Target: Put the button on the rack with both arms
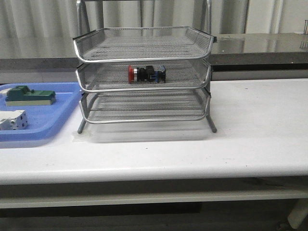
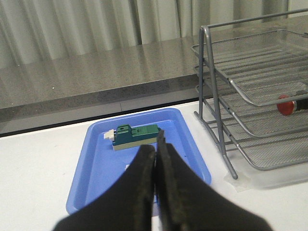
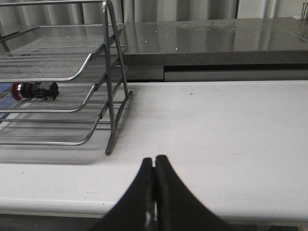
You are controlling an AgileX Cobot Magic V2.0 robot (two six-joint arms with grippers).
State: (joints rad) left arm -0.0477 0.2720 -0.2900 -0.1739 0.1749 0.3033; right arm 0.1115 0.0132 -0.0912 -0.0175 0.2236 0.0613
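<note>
Front view: rack (image 1: 144, 77) stands on the white table (image 1: 250, 130), three mesh trays stacked; button (image 1: 147, 74) lies on its side in the middle tray, red head twd the left, blue rear block twd the right. Just left of the rack sits a blue tray (image 1: 48, 120) w/ a green component (image 1: 28, 96) at its back and a white terminal block (image 1: 12, 120) nearer the front. No arms seen in this view. Left wrist view: left gripper (image 2: 157, 144) has its fingers pressed together, nothing btwn them, held above the near part of the blue tray (image 2: 96, 173); green component (image 2: 136, 135) lies just beyond the fingertips, not touching. Rack (image 2: 250, 96) is off to one side, button's red head (image 2: 286, 105) showing thru the wire in the middle tray. Right wrist view: right gripper (image 3: 154, 163) likewise closed tight w/ nothing held, over bare table (image 3: 216, 134), well apart from the rack (image 3: 62, 82). Button (image 3: 33, 90) visible in the middle tray, red head pointing away from the rack's leg. Grey counter (image 3: 216, 43) and curtains behind.
</note>
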